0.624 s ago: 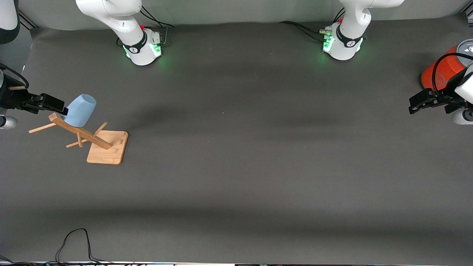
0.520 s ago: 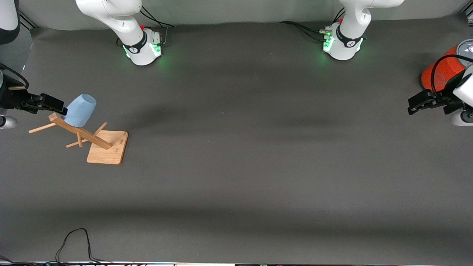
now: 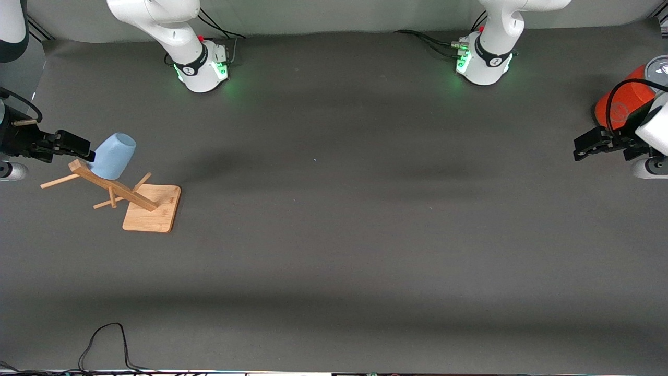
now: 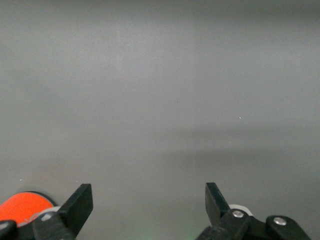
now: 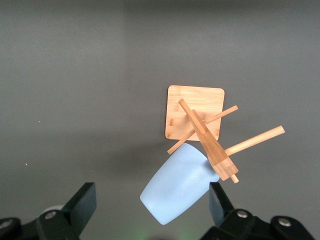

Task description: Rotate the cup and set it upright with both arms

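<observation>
Front view first: the small pale-blue tapered plastic cup (image 3: 114, 155) is seen hung on a peg of the wooden rack with a square base (image 3: 151, 208), tilted, its closed end turned up and toward the robots' bases. Cup and rack are found at the right arm's end of the dark grey surface (image 3: 334, 235), at about nine o'clock in that view. The right tool (image 3: 78, 149) is held just beside the cup; in the right wrist view its fingers (image 5: 82, 202) are seen spread wide, with the cup (image 5: 177, 185) between them but not pinched, and the rack (image 5: 200, 125) alongside. The left tool (image 3: 579, 149) is parked at three o'clock, over the surface near the big orange cylinder with a grey top (image 3: 626, 99); its fingers (image 4: 80, 202) are shown spread, nothing between them.
</observation>
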{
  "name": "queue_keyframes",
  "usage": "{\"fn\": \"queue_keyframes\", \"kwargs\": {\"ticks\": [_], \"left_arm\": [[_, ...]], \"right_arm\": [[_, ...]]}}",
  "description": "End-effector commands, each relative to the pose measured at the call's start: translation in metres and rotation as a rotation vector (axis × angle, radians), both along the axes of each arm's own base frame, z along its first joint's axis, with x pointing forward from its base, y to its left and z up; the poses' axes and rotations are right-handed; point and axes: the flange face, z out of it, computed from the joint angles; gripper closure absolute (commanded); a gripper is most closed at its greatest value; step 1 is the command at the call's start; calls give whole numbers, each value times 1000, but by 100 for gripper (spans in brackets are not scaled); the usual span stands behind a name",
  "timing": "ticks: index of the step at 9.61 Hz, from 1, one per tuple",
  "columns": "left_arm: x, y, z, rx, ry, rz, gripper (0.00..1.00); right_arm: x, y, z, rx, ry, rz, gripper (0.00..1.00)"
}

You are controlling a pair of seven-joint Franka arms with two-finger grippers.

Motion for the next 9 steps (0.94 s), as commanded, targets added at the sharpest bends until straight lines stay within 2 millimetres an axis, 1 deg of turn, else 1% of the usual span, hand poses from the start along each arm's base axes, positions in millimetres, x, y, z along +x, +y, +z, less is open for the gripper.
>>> {"fn": "queue_keyframes", "kwargs": {"ticks": [1, 2, 3, 4, 5, 6, 7, 9], "left_arm": [[12, -2, -7, 2, 12, -16, 0], [26, -4, -14, 9, 17, -13, 0], [47, -16, -23, 22, 32, -22, 0], [67, -20, -32, 28, 39, -29, 0], [83, -23, -44, 32, 43, -33, 0], [91, -27, -59, 38, 63, -38, 0], [91, -27, -58, 36, 62, -41, 0], [91, -21, -61, 34, 70, -56, 0]], "right_arm": [[-9, -1, 4, -5, -5, 22, 0], [-21, -4, 10, -5, -6, 16, 0], [-35, -16, 9, 0, -2, -7, 0], [-51, -24, 7, 5, 1, -20, 0], [-62, -37, 5, 12, 1, -46, 0], [-64, -43, 1, 14, 10, -59, 0], [-63, -46, -3, 23, 19, -110, 0], [-55, -50, -6, 2, 6, -390, 0]]}}
